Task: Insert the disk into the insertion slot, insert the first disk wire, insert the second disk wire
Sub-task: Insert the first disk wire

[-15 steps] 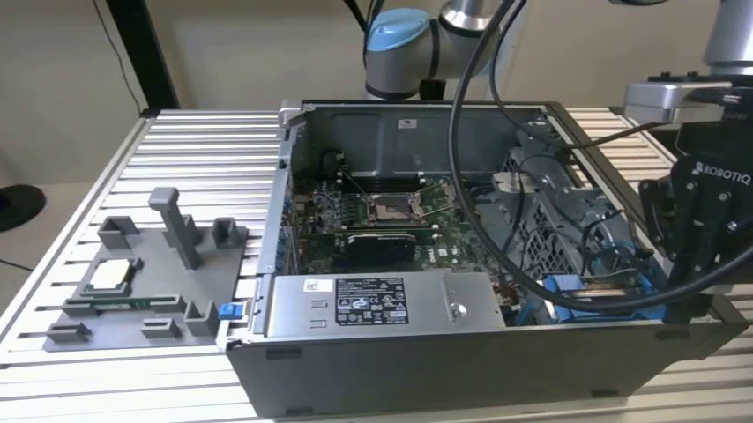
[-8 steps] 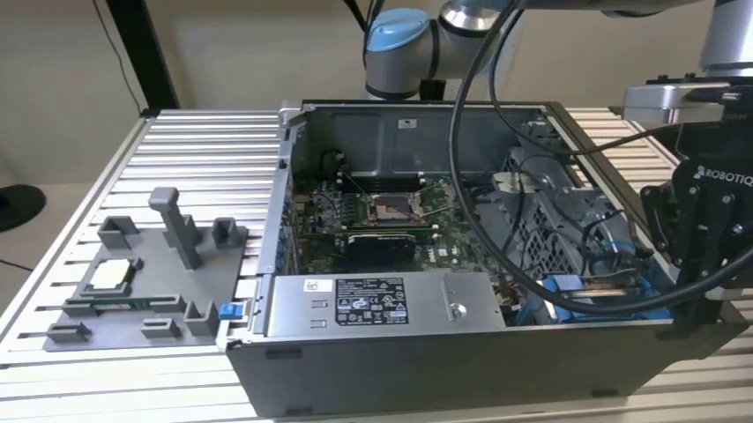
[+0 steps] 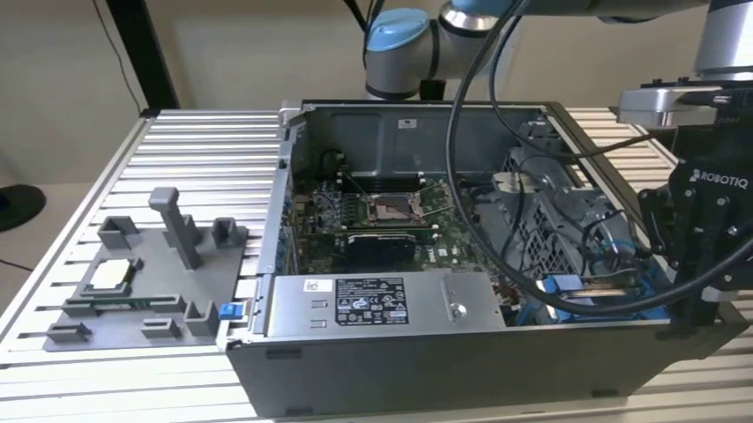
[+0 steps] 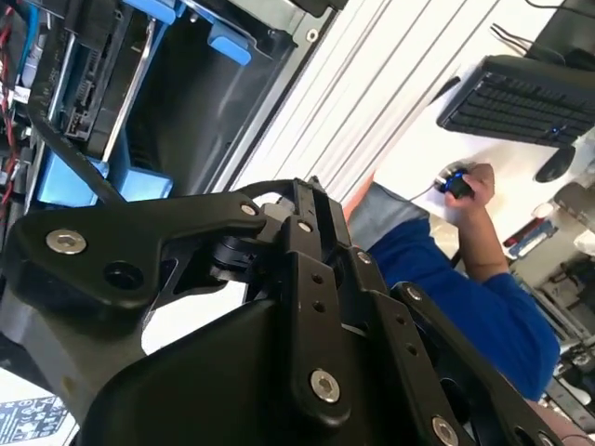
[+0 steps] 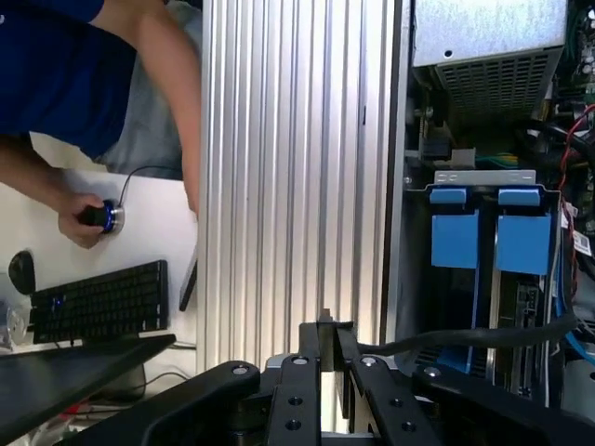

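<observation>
The insertion slot (image 5: 453,240), a grey bay with bright blue rails, sits in the open computer case at its corner on the exterior view's right (image 3: 565,285). The disk (image 5: 522,302) stands inside the slot with its connector edge showing, also seen in the second wrist view (image 4: 88,93). A black wire (image 5: 483,336) crosses in front of the bay and a blue wire (image 5: 576,346) hangs beside it. My gripper (image 5: 332,330) is shut on the end of the black wire. It hangs just outside the case wall (image 3: 694,313), over the ribbed table, a short way from the slot.
The grey labelled power-supply box (image 3: 376,304) fills the case's front, with the motherboard (image 3: 376,216) behind it and a perforated cage (image 3: 547,220) beside the bay. A grey fixture tray (image 3: 141,291) lies at the exterior view's left. A person's arm (image 5: 158,84) and keyboard (image 5: 102,302) lie beyond the table (image 5: 288,167).
</observation>
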`<state>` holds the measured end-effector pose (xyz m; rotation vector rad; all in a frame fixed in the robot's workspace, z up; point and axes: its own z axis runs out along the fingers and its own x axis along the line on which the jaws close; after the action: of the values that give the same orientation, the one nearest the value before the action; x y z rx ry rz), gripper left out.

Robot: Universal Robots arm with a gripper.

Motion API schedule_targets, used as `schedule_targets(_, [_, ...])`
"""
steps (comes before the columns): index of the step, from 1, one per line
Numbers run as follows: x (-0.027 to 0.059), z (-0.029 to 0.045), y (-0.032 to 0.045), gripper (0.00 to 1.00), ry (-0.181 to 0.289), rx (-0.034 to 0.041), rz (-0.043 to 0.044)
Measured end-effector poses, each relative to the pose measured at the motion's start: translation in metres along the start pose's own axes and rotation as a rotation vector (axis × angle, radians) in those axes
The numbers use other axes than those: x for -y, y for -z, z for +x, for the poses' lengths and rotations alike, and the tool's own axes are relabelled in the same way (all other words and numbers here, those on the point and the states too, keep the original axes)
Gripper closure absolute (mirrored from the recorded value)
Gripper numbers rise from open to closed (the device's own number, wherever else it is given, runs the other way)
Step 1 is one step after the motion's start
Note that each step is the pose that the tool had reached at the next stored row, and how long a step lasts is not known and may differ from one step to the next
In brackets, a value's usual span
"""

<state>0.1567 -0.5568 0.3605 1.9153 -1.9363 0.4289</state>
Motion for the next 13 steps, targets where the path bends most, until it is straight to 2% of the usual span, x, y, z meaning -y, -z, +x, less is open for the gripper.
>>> schedule_targets(2, [-0.0001, -0.0001, 0.0001, 1.0, -0.005, 0.0168, -0.003])
schedule_targets(3, [-0.0001, 0.0, 0.0001, 1.0, -0.008, 0.0275, -0.0041])
schedule_targets(7, [0.0, -0.0001, 0.0, 1.0, -0.016, 0.0995, -0.003])
schedule_targets(11, [-0.0001, -0.0001, 0.0001, 1.0, -0.023, 0.1719, 0.003])
schedule_targets(12, [-0.0001, 0.0, 0.0002, 1.0, -0.024, 0.1847, 0.0033])
schedule_targets(13, [-0.0001, 0.0001, 0.0004, 1.0, -0.024, 0.1924, 0.0034])
